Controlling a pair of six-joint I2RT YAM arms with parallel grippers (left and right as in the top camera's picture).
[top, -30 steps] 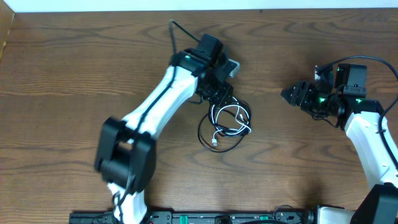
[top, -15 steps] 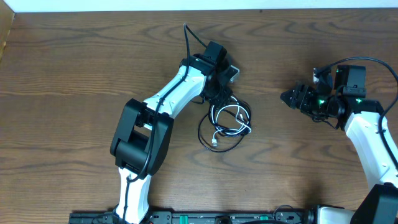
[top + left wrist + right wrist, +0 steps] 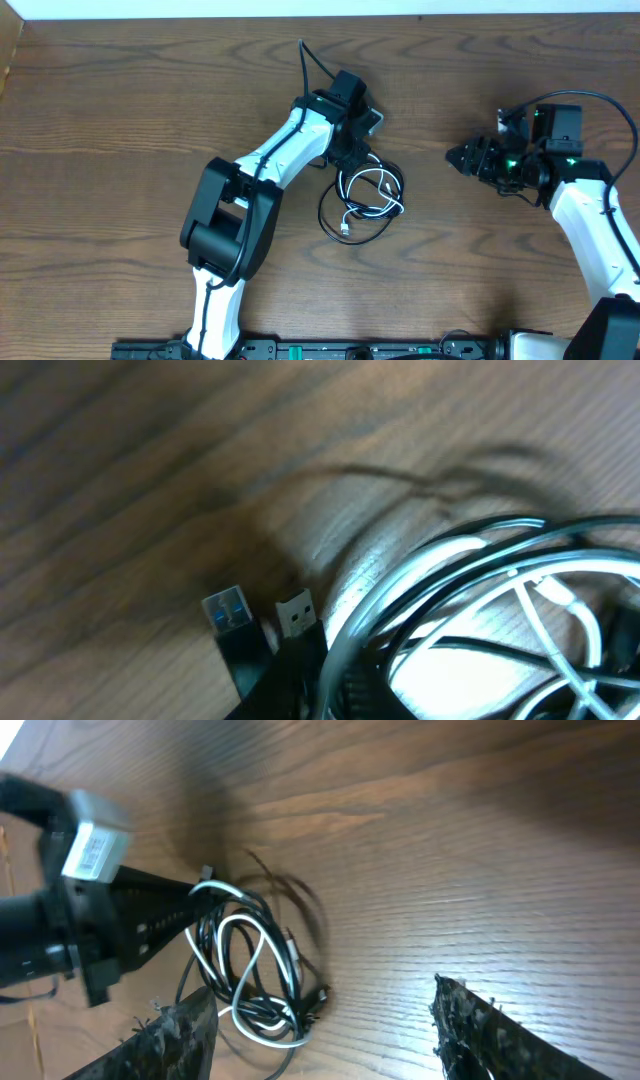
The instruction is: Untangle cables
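The cables point(image 3: 362, 200) lie in one tangle of black and white loops at mid table. My left gripper point(image 3: 352, 158) is at the tangle's far edge and looks shut on the cables there. In the left wrist view the loops point(image 3: 470, 580) fill the right side and run down into the dark jaws point(image 3: 330, 690), and two USB plugs point(image 3: 228, 610) lie just left of them. My right gripper point(image 3: 458, 157) is open and empty, well right of the tangle and pointing at it. The right wrist view shows its fingers point(image 3: 322, 990) wide apart, with the tangle point(image 3: 255, 970) and the left gripper point(image 3: 190, 895) ahead.
The left arm's white links point(image 3: 270, 150) stretch from the front left base across the table. A thick black robot wire point(image 3: 305, 55) rises behind the left wrist. The table's back edge point(image 3: 300, 16) runs along the top.
The left arm's elbow has swung right and forward, while its gripper stayed at the tangle's far edge. My right gripper has edged slightly left. The tangle has not visibly moved.
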